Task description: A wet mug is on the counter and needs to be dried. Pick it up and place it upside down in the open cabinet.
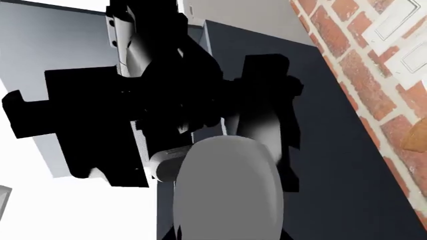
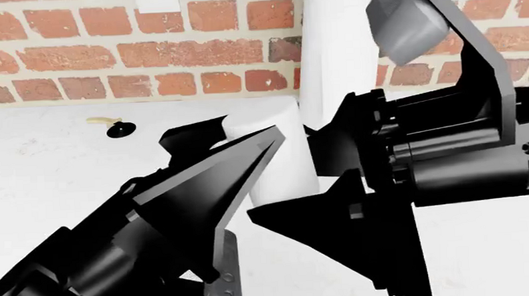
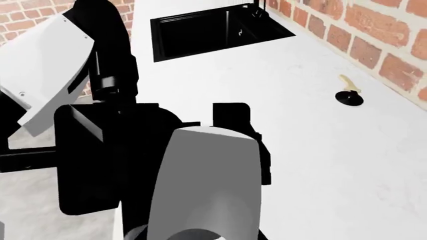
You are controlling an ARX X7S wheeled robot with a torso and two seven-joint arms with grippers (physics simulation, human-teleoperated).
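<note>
The white mug (image 2: 283,154) is off the counter (image 2: 51,177), at the middle of the head view, between both grippers. My left gripper (image 2: 237,132) reaches in from the lower left with its black fingers on either side of the mug. My right gripper (image 2: 289,180) comes from the right, one finger above and one below the mug. The mug fills the near part of the left wrist view (image 1: 227,190), and of the right wrist view (image 3: 207,175), where its outside faces the camera. Both grippers look shut on it. I cannot make out the open cabinet.
The tall white paper-towel roll (image 2: 337,58) stands just behind the mug against the brick wall (image 2: 108,54). A small black and yellow object (image 2: 119,129) lies on the counter at the back left and also shows in the right wrist view (image 3: 349,96). A black rectangular recess (image 3: 213,27) is set into the counter.
</note>
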